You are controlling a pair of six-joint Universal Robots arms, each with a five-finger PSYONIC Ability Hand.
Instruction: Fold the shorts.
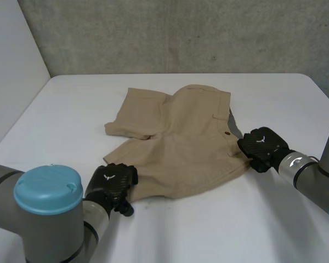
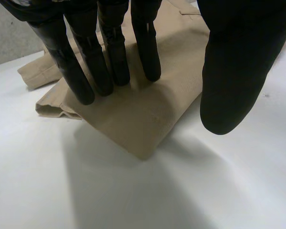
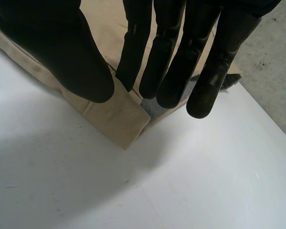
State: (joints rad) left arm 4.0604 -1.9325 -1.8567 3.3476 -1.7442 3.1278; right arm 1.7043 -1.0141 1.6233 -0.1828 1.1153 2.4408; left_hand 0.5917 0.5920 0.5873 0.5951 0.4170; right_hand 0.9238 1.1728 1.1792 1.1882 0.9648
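Shorts (image 1: pixel 181 137) lie flat mid-table (image 1: pixel 60 120), waistband toward my right, legs toward my left. Left hand (image 1: pixel 112 183) is at the near leg's corner: fingers (image 2: pixel 109 62) straight, side by side, tips on the cloth, thumb (image 2: pixel 233 71) well apart over bare table, nothing pinched. Right hand (image 1: pixel 261 145) is at the near waistband corner (image 3: pixel 121 117): fingers straight, slightly spread over it, thumb closed in near the index finger. Can't tell if they touch the cloth.

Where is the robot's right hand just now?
In the head view the right hand is at the right, at the near right corner of the tan shorts.
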